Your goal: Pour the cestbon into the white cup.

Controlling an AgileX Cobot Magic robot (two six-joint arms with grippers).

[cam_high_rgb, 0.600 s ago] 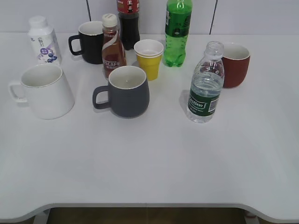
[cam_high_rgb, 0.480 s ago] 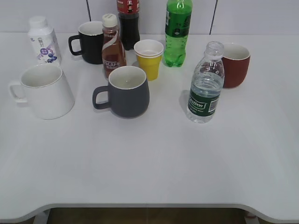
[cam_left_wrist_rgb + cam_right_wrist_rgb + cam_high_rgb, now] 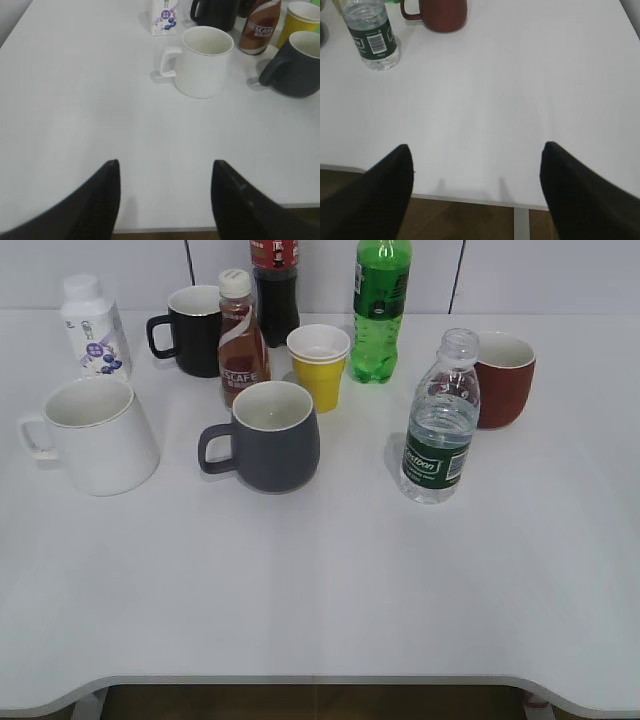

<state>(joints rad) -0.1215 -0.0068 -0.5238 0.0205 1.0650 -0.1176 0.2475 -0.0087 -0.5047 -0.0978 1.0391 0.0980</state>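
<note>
Nothing shifting since last frames. Cestbon [image 3: 439,430] standing uncapped on bench [image 3: 330,580], right of centre; white cup [image 3: 97,434] far left. Both claws [image 3: 165,200] [image 3: 477,187] gaping, empty, near edge. You're not gripping yet.

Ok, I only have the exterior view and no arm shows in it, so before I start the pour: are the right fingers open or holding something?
Observer: The right gripper is open and holds nothing.
Operator: Where is the water bottle from there?
Observer: In the right wrist view the water bottle stands ahead and to the left of the fingers, well apart from them.
Operator: And the left side?
Observer: The left gripper is open too, with the white cup ahead and slightly to the right, not touched.
</note>
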